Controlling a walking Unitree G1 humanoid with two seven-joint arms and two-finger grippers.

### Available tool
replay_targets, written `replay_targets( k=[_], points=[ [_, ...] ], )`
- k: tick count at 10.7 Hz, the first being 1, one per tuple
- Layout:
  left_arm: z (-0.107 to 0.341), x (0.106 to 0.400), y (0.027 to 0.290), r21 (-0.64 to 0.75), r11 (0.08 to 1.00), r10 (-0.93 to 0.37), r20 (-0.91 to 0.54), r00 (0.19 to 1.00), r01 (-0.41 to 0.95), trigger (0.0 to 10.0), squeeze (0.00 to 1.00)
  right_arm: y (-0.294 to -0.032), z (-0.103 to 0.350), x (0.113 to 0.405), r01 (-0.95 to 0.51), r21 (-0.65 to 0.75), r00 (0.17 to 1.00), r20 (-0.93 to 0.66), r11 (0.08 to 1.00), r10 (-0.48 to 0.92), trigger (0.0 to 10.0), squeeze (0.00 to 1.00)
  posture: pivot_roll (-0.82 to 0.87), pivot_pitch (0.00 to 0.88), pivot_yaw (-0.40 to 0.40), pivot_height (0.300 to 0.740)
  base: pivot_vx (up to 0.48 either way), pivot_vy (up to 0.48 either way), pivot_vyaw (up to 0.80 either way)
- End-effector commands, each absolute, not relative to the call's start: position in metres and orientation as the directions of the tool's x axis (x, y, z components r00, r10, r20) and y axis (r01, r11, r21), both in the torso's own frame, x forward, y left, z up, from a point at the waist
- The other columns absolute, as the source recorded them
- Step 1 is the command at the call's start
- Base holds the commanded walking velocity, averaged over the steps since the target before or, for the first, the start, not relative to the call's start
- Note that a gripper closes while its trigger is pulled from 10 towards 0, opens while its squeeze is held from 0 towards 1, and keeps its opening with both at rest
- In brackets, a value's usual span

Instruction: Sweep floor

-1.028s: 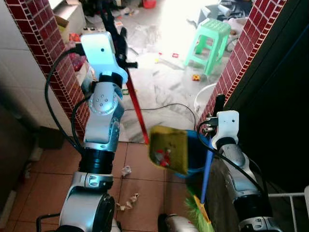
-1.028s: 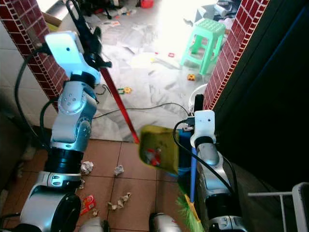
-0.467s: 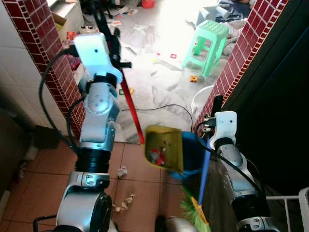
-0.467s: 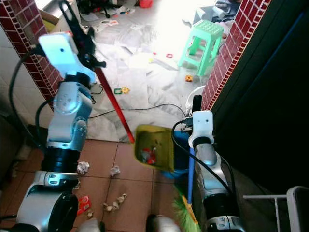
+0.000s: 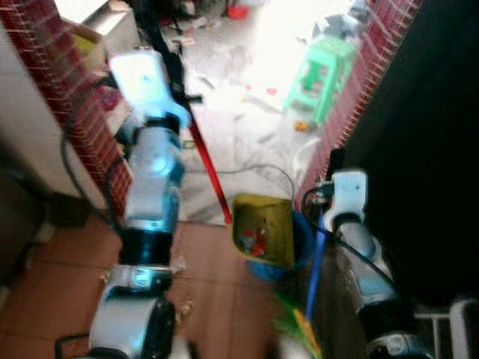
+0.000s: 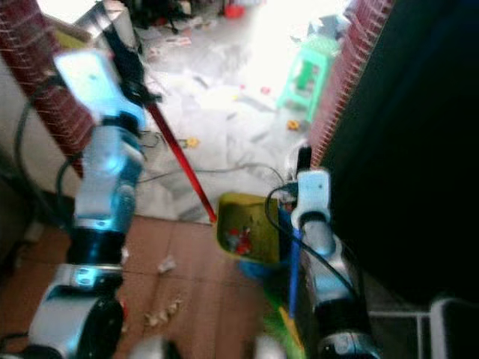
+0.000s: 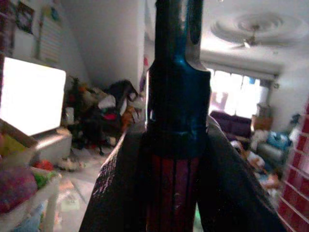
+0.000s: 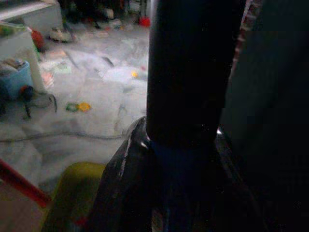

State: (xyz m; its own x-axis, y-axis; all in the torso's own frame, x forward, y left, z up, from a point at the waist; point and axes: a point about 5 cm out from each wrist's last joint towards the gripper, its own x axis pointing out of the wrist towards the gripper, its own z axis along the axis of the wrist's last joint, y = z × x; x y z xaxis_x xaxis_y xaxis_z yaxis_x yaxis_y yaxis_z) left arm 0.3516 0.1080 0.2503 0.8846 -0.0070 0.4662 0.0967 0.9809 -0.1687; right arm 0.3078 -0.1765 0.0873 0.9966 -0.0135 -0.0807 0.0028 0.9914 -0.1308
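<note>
A yellow dustpan [image 5: 262, 228] holding bits of red and white litter hangs over the blue bin [image 5: 301, 241]. Its long red handle [image 5: 208, 168] rises to my left gripper [image 5: 174, 71], which is shut on the handle's top; in the left wrist view the red handle [image 7: 171, 193] sits between the fingers [image 7: 113, 188]. My right gripper [image 5: 334, 161] is shut on the broom's blue handle [image 5: 318, 258], beside the dark wall. The green bristles [image 5: 296, 323] rest low by my body. The right wrist view has the broom handle [image 8: 178, 188] clamped between the fingers [image 8: 123, 183].
Crumpled paper scraps [image 6: 166, 263] lie on the terracotta tiles by my left side. Red brick pillars [image 5: 63, 90] flank the doorway. Beyond it are a green stool [image 5: 325, 75], a black cable [image 5: 254, 170] and scattered litter on pale marble floor. Both eye views are blurred.
The dustpan has swung right and tipped flatter, so it now hangs over the blue bin. The camera has shifted and blurred. The right arm and broom have kept their place.
</note>
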Motion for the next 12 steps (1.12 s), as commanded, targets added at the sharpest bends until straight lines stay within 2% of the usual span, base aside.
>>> replay_targets(
  k=[1, 2, 4, 6, 9, 11, 12],
  points=[
    [0.27, 0.349, 0.107, -0.162, 0.981, -0.001, 0.544, 0.839, 0.107, 10.0, 0.0, -0.18, 0.089, 0.308, 0.005, -0.153, 0.997, -0.08, 0.988, -0.017, 10.0, 0.0, -0.07, 0.034, -0.024, 0.74, 0.0, 0.0, 0.0],
    [0.271, 0.349, 0.11, -0.152, 0.984, 0.01, 0.549, 0.836, 0.089, 10.0, 0.0, -0.18, 0.088, 0.308, 0.005, -0.153, 0.997, -0.08, 0.988, -0.017, 10.0, 0.0, -0.07, 0.035, -0.023, 0.74, 0.0, 0.0, 0.0],
    [0.275, 0.351, 0.125, -0.098, 0.994, 0.096, 0.576, 0.812, -0.048, 10.0, 0.0, -0.179, 0.088, 0.307, 0.002, -0.15, 0.996, -0.083, 0.989, -0.015, 10.0, 0.0, -0.08, 0.036, -0.025, 0.74, 0.0, 0.0, 0.0],
    [0.275, 0.351, 0.13, -0.073, 0.993, 0.121, 0.596, 0.794, -0.097, 10.0, 0.0, -0.179, 0.088, 0.306, 0.0, -0.143, 0.996, -0.084, 0.99, -0.012, 10.0, 0.0, -0.08, 0.039, -0.025, 0.74, 0.0, 0.0, 0.0],
    [0.275, 0.352, 0.114, -0.055, 0.995, 0.102, 0.626, 0.773, -0.086, 10.0, 0.0, -0.179, 0.088, 0.306, -0.005, -0.141, 0.997, -0.083, 0.99, -0.007, 10.0, 0.0, -0.09, 0.038, -0.023, 0.74, 0.0, 0.0, 0.0],
    [0.272, 0.349, 0.095, -0.006, 0.999, 0.043, 0.667, 0.744, -0.053, 10.0, 0.0, -0.178, 0.089, 0.306, -0.004, -0.145, 0.997, -0.077, 0.989, -0.007, 10.0, 0.0, -0.1, 0.034, -0.018, 0.74, 0.0, 0.0, 0.0],
    [0.26, 0.347, 0.084, 0.0, 1.0, 0.022, 0.654, 0.756, -0.029, 10.0, 0.0, -0.178, 0.091, 0.306, -0.003, -0.146, 0.997, -0.07, 0.989, -0.007, 10.0, 0.0, -0.11, 0.032, -0.011, 0.74, 0.0, 0.0, 0.0]
  ],
)
